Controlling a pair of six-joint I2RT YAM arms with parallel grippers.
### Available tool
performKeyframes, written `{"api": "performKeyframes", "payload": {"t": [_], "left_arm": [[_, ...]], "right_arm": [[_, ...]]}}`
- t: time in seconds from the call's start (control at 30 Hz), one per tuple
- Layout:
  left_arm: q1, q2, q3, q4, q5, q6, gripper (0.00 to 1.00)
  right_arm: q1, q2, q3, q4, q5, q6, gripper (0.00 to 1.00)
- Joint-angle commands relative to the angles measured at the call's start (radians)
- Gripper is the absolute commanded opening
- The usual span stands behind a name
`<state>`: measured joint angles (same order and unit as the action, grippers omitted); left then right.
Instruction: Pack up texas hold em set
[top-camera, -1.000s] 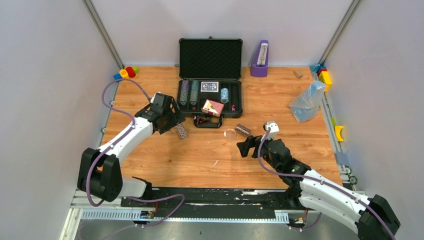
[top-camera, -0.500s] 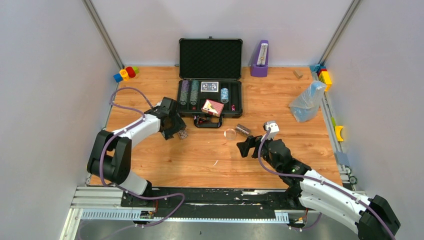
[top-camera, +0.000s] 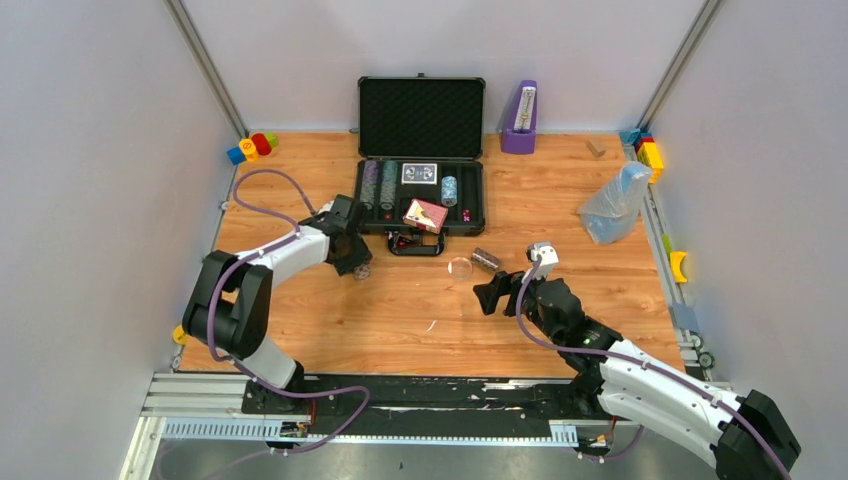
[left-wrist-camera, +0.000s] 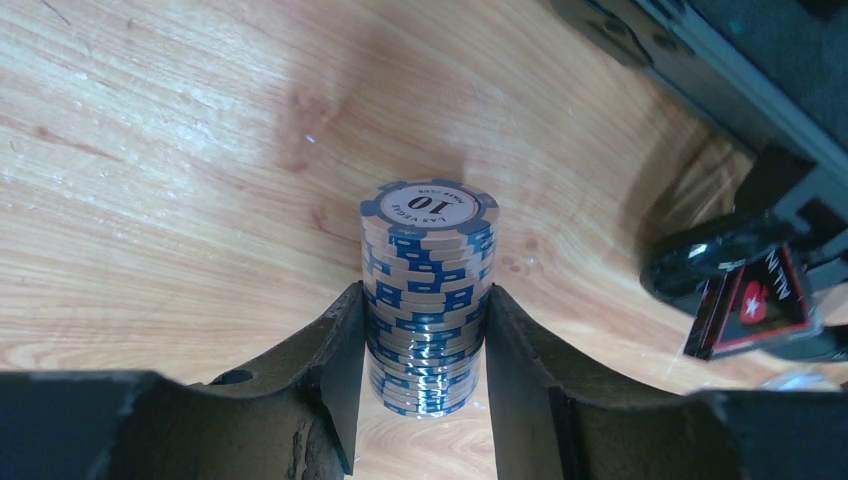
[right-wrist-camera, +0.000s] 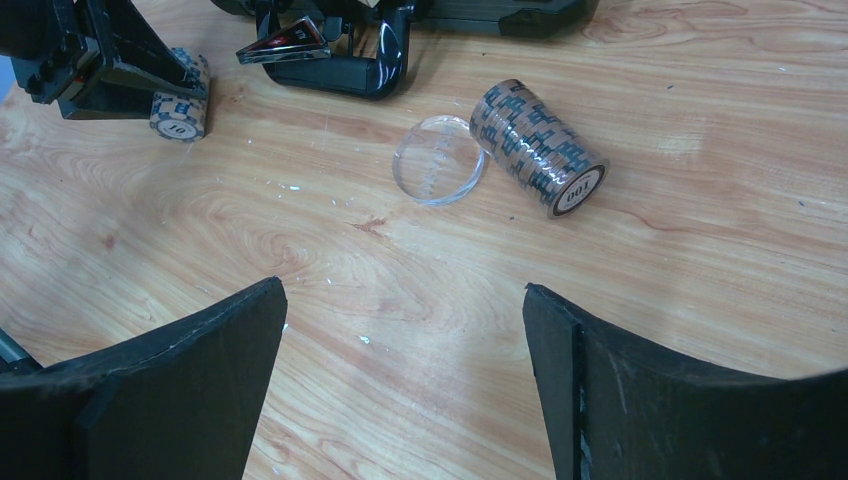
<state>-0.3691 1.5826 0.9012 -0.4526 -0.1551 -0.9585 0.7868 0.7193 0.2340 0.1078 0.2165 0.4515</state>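
The black briefcase (top-camera: 478, 205) lies open at the back middle with its foam lid up. It holds rows of chips (top-camera: 379, 185), a blue deck (top-camera: 419, 173) and a red deck (top-camera: 425, 214) lying tilted. My left gripper (top-camera: 355, 262) is shut on a blue-and-white chip stack (left-wrist-camera: 430, 290) marked 10, low over the table left of the case handle (top-camera: 416, 243). A brown chip stack (right-wrist-camera: 535, 145) marked 100 lies on its side next to a clear disc (right-wrist-camera: 438, 160). My right gripper (right-wrist-camera: 405, 310) is open and empty just short of them.
A purple metronome (top-camera: 520, 118) stands right of the case lid. A clear plastic bag (top-camera: 615, 203) lies at the right. Coloured toys (top-camera: 252, 146) sit in the back left corner and coloured blocks (top-camera: 648, 150) along the right edge.
My left gripper has moved down onto the blue-and-white chip stack and closed on it; its elbow has swung inward. The right arm has not moved.
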Motion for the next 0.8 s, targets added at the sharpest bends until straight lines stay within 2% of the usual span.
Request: {"api": "performKeyframes", "payload": {"t": [0.0, 0.1, 0.2, 0.3, 0.47, 0.7, 0.77], "left_arm": [[-0.078, -0.054, 0.079, -0.031, -0.089, 0.144, 0.32], [-0.132, -0.073, 0.117, -0.044, -0.122, 0.21, 0.16], [-0.144, -0.105, 0.132, -0.027, -0.107, 0.257, 0.11], [-0.145, -0.139, 0.118, 0.034, -0.046, 0.31, 0.01], [-0.145, -0.193, 0.117, 0.119, 0.038, 0.343, 0.0], [-0.145, -0.289, 0.045, 0.266, 0.103, 0.442, 0.0], [-0.145, -0.303, 0.022, 0.31, 0.154, 0.492, 0.0]], "right_arm": [[-0.001, -0.001, -0.001, 0.021, 0.002, 0.01, 0.9], [-0.001, 0.001, -0.002, 0.023, 0.001, 0.009, 0.9], [-0.001, 0.0, -0.001, 0.021, 0.0, 0.009, 0.9], [-0.001, -0.003, -0.001, 0.021, 0.002, 0.009, 0.9], [-0.001, 0.004, -0.001, 0.024, 0.002, 0.01, 0.89], [-0.003, 0.04, 0.061, 0.057, 0.006, 0.074, 0.61], [-0.004, 0.095, 0.138, 0.046, 0.027, 0.09, 0.59]]}}
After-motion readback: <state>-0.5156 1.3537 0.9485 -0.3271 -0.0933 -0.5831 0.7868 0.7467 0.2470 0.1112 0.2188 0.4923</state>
